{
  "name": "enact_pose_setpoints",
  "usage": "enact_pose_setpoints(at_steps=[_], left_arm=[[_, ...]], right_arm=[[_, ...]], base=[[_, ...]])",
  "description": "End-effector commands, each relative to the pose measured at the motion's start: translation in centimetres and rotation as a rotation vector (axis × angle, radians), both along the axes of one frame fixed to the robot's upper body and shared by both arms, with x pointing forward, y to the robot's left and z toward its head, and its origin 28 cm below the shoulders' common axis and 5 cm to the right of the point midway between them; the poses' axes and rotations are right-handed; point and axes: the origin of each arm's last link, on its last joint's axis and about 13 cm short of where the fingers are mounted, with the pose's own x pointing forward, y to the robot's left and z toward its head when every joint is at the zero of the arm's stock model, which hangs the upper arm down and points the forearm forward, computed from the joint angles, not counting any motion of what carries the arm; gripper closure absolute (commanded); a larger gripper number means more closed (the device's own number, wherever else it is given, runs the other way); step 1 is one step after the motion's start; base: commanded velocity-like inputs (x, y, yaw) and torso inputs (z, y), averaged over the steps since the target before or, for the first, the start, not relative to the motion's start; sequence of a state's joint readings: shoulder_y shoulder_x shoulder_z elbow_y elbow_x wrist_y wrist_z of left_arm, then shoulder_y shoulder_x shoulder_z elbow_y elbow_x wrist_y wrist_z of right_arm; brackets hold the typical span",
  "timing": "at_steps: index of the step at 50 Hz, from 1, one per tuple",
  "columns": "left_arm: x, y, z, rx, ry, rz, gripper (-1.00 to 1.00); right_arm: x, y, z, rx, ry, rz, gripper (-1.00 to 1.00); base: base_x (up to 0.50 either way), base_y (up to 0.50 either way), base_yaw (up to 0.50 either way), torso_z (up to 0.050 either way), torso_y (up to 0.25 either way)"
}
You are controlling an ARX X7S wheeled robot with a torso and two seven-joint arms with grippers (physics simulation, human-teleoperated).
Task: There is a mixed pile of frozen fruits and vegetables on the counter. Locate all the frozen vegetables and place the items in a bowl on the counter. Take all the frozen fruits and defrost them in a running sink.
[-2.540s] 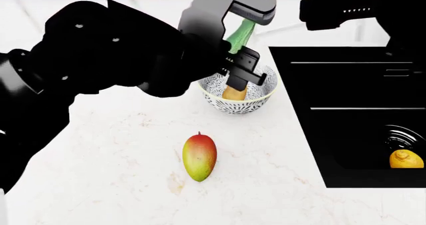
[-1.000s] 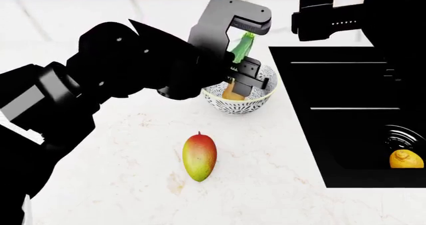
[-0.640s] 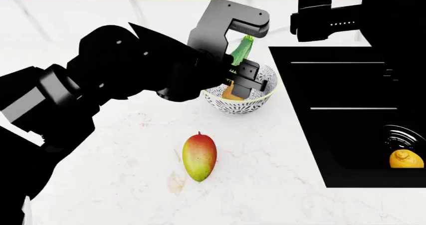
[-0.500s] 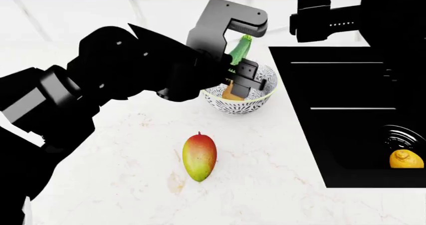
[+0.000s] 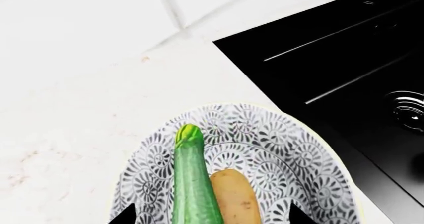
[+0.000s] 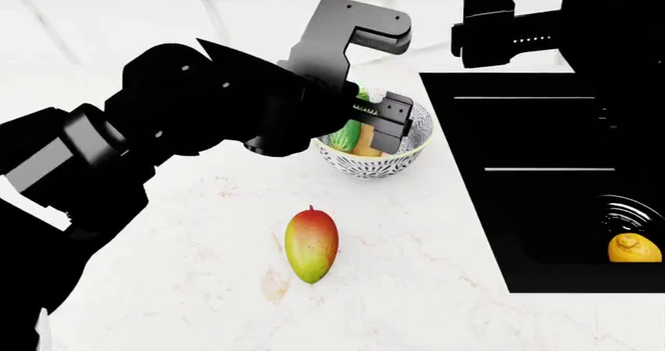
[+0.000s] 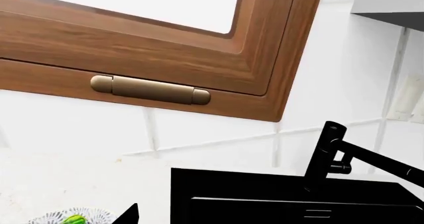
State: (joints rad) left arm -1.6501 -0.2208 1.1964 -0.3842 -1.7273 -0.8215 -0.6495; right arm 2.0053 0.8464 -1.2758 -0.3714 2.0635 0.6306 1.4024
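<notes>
One mango lies alone on the counter; one lemon sits in the sink.
Left claw gapes empty over the bowl, half hiding one cucumber and one potato; right claw's state unreadable.

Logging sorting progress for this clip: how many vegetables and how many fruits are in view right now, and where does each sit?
Vegetables: 2, the cucumber and the potato, both lying in the patterned bowl.
Fruits: 2, the mango on the counter and the lemon in the black sink.
Total: 4
</notes>
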Motion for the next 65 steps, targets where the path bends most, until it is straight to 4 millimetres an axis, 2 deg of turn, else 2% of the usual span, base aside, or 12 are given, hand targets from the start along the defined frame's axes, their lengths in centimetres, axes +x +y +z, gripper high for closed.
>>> enact_pose_setpoints(at_steps=[1,17,30,38,54,65], left_arm=[[-0.2,0.3,0.6,-0.007,-0.012,0.009,-1.0],[-2.6,2.0,4.6,-0.018,-0.103,0.03,-1.0],[-7.2,5.1,8.7,-0.011,-0.222,0.043,-1.0],[-9.4,7.1,10.4,-0.007,-0.28,0.09,-1.0],[-13.6,11.1,11.9,-0.014,-0.386,0.198,-1.0],[-15.1,13.1,12.2,-0.016,-0.439,0.267,-1.0]], right_arm=[[-0.1,0.1,0.1,-0.003,-0.002,0.002,-1.0],[-0.7,0.8,1.0,-0.018,-0.022,0.023,-1.0],[-1.7,1.5,1.9,-0.048,-0.024,0.076,-1.0],[-1.9,1.7,1.7,-0.067,-0.017,0.087,-1.0],[-2.4,3.1,1.1,-0.095,0.013,0.196,-1.0],[-2.8,4.0,0.2,-0.074,0.056,0.271,-1.0]], base=[[0.0,0.0,0.0,0.0,0.0],[0.0,0.0,0.0,0.0,0.0],[0.0,0.0,0.0,0.0,0.001],[0.0,0.0,0.0,0.0,0.0],[0.0,0.0,0.0,0.0,0.0],[0.0,0.0,0.0,0.0,0.0]])
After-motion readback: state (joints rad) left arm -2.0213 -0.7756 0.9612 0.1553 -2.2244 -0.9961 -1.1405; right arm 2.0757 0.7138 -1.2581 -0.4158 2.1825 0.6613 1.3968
